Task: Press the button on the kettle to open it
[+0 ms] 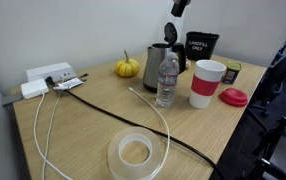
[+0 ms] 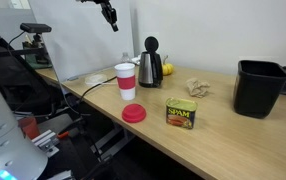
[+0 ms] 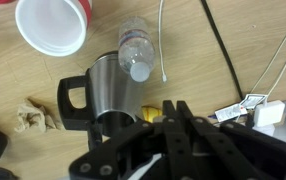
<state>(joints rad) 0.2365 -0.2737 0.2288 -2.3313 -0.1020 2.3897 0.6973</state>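
In an exterior view, a white power strip (image 1: 48,75) lies at the left end of the light wooden table (image 1: 83,130), with a small orange pumpkin (image 1: 128,67) further right. Beside the pumpkin stands the brushed steel electric kettle with black lid and handle (image 1: 158,58), upright near the table's back edge. A clear plastic water bottle (image 1: 167,80) stands just in front of the kettle. To their right are a red and white paper cup (image 1: 207,83) and a flat red lid (image 1: 233,97). The black gripper (image 1: 178,10) hangs well above the kettle, apart from it. In the wrist view its fingers (image 3: 173,115) appear drawn together over the kettle (image 3: 108,95). They hold nothing and touch nothing.
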